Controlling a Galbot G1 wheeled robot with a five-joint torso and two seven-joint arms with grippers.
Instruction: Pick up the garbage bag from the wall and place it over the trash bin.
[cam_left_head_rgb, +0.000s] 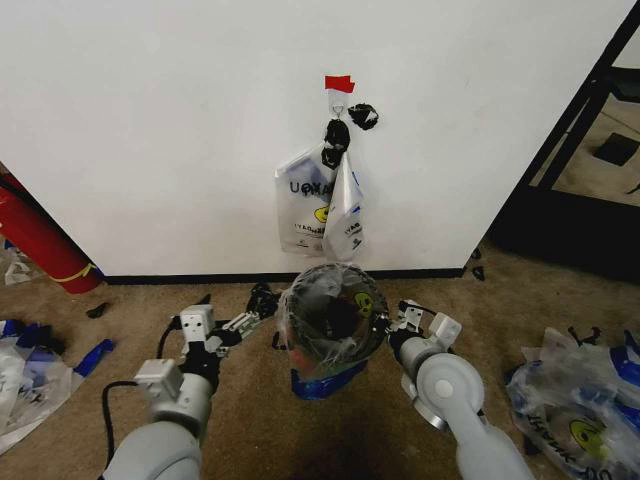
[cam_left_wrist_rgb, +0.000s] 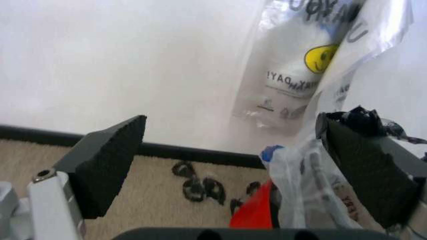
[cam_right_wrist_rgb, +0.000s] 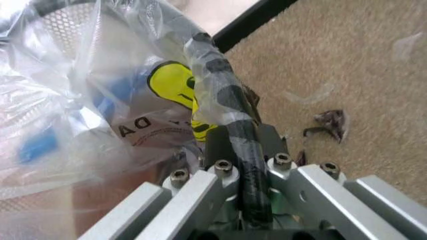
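The garbage bag (cam_left_head_rgb: 330, 322) is already draped over the trash bin (cam_left_head_rgb: 318, 385), which stands on the brown carpet (cam_left_head_rgb: 250, 430) near the white wall (cam_left_head_rgb: 180, 130). The clear plastic covers the bin's round mouth, its yellow round logo (cam_left_head_rgb: 363, 300) sits toward the right side, and a blue handle shows along the near edge.

The right gripper (cam_left_head_rgb: 398, 322) is at the bin's right rim. In the right wrist view its fingers (cam_right_wrist_rgb: 230, 142) are clamped together on the black rim with the plastic caught under them, the yellow logo (cam_right_wrist_rgb: 170, 82) lying just beside the grip.

The left gripper (cam_left_head_rgb: 252, 312) is just left of the bin. In the left wrist view its two dark foam pads (cam_left_wrist_rgb: 110, 160) stand wide apart, holding nothing; the far pad is just beside the bagged edge of the bin (cam_left_wrist_rgb: 303, 185).

On the wall behind, more clear printed bags (cam_left_head_rgb: 322, 200) hang from a small hook (cam_left_head_rgb: 338, 100) under a red tape patch (cam_left_head_rgb: 339, 83), with black knotted plastic lumps (cam_left_head_rgb: 338, 135) at their top. A black baseboard (cam_left_head_rgb: 200, 278) runs along the bottom of the wall. A big red cylinder (cam_left_head_rgb: 40, 245) leans at the far left, and other loose bags (cam_left_head_rgb: 575, 400) lie on the carpet at the right
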